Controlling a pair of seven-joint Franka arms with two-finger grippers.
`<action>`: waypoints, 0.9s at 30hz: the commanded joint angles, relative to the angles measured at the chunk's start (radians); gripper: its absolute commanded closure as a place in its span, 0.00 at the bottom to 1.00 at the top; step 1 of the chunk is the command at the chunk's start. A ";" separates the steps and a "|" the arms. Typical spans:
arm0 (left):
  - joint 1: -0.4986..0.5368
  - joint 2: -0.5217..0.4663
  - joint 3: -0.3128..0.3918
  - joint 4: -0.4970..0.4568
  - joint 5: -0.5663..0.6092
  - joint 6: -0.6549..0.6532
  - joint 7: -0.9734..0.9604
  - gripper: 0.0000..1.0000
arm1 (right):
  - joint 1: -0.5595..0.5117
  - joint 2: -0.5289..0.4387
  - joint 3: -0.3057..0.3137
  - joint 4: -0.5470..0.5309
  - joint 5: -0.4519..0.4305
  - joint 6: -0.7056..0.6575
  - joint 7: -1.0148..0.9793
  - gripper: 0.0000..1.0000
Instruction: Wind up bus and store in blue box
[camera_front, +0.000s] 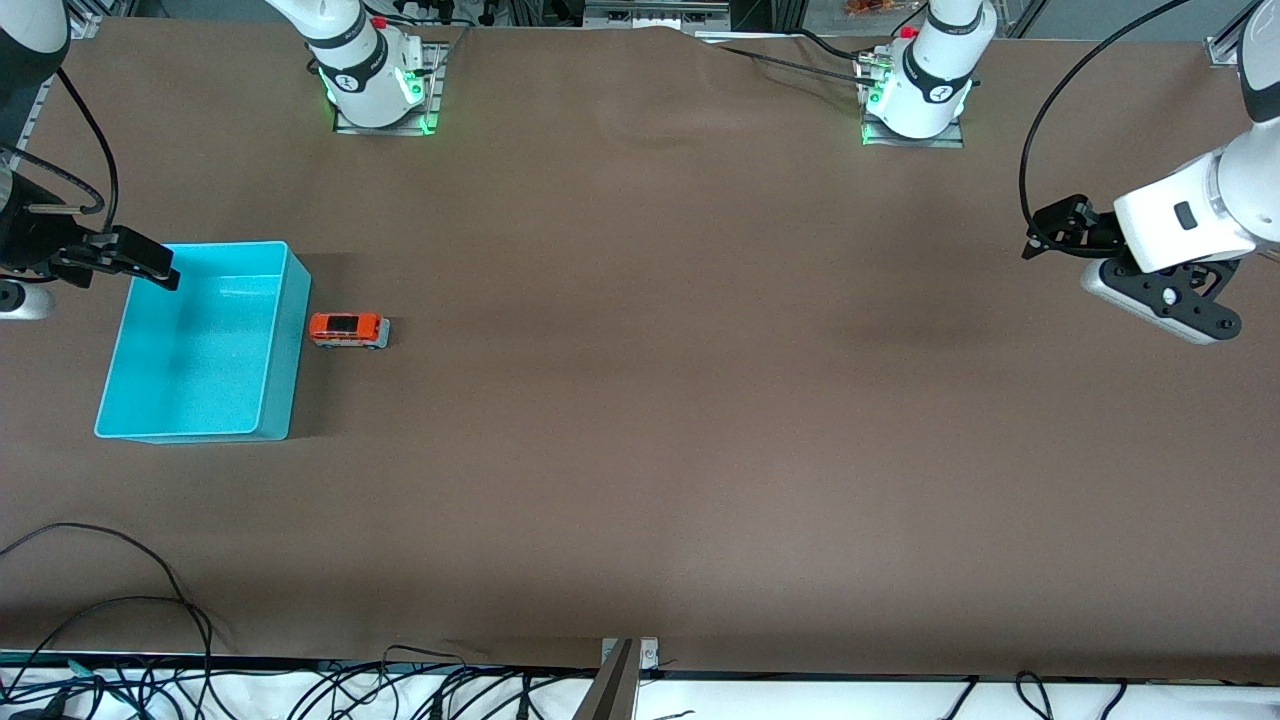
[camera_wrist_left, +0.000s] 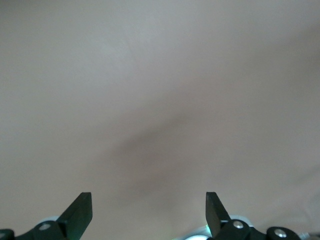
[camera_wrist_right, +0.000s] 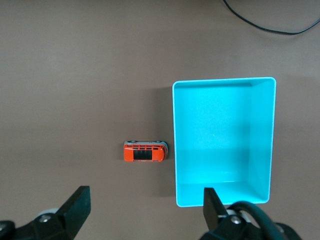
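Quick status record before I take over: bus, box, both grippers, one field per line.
bus: upright on the table, outside the box, beside its wall toward the left arm's end
blue box: open, nothing in it
gap: bus and box close but apart
right gripper: open, over the box's corner, holds nothing
left gripper: open, waits over bare table at its own end

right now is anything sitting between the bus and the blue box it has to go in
Nothing visible. The bus stands on bare table just beside the blue box, and the box looks empty inside.
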 joint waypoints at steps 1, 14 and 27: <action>-0.074 -0.174 0.085 -0.225 0.015 0.110 -0.021 0.00 | 0.001 0.005 -0.003 0.000 0.014 -0.014 -0.001 0.00; -0.122 -0.184 0.156 -0.234 0.018 0.137 -0.112 0.00 | 0.007 0.008 -0.001 -0.018 0.014 -0.016 0.002 0.00; -0.025 -0.208 0.007 -0.231 0.058 0.118 -0.274 0.00 | 0.010 -0.029 0.015 -0.217 0.013 0.116 0.002 0.00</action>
